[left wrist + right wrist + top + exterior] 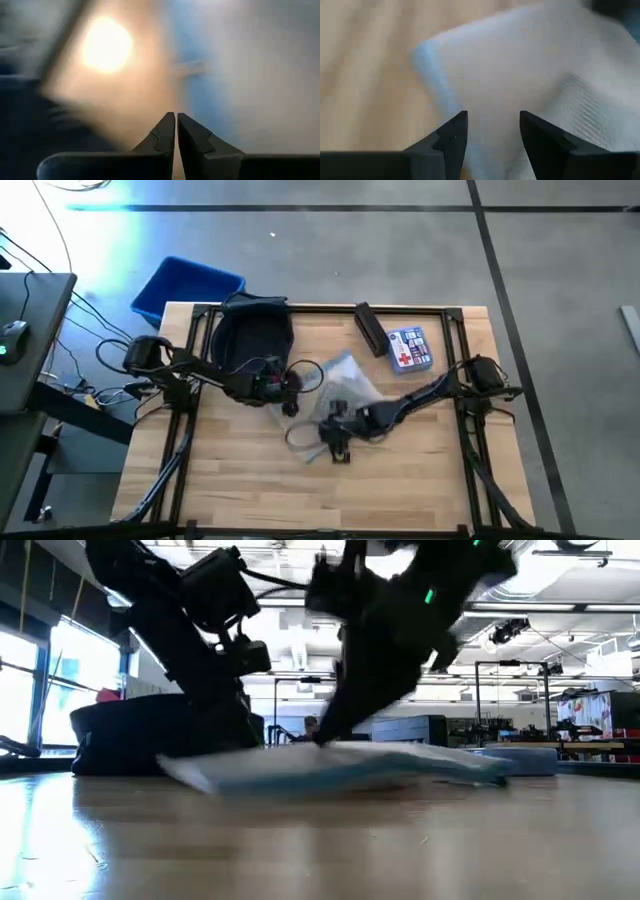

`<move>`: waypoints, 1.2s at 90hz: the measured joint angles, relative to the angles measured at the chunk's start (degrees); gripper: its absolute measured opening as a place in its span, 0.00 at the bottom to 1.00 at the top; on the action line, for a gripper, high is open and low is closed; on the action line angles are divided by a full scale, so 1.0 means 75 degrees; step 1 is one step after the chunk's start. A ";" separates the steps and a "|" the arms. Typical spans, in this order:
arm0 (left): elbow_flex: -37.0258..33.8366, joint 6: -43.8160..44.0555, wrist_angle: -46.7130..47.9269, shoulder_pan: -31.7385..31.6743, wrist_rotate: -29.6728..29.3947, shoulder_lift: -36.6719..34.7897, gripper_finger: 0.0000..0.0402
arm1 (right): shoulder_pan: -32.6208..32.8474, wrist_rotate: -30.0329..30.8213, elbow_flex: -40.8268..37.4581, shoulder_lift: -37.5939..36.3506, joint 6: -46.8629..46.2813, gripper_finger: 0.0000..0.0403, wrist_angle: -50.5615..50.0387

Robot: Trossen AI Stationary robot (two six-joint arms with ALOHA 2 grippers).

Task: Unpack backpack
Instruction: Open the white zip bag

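Note:
The dark navy backpack (250, 335) lies at the table's far left, flat on its back; in the low view it is the dark mound (140, 730). A clear plastic pouch (345, 385) lies flat on the wood to its right, pale in the low view (340, 765). My left gripper (292, 380) is shut with nothing between its fingers (176, 116), between the backpack and the pouch. My right gripper (338, 442) is open over the pouch's near end, and pale plastic (530, 65) fills the view past its fingers. My right gripper (492, 117) comes at the pouch's near end from above, slanting in from the table's right, with its open fingers (322, 738) down at the plastic. I cannot tell whether they touch it. The pouch lies flat on the table.
A blue and white box with a red cross (408, 348) and a black oblong object (370, 328) lie at the far right. A bright blue bin (185, 285) stands off the table's far left corner. The loop (300, 435) by the pouch is my right arm's own cable. Bare wood fills the near half.

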State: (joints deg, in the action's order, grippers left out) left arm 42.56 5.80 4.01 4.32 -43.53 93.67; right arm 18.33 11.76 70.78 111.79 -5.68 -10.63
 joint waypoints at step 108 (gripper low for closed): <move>0.0465 0.0138 -0.1801 0.0495 0.1822 0.0721 0.00 | 0.0802 0.0760 -0.2123 -0.1602 -0.4368 0.41 -0.1135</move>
State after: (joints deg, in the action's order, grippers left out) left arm 46.05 6.83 -9.50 8.03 -29.86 99.07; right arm 24.34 17.45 54.85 99.77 -38.44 -19.15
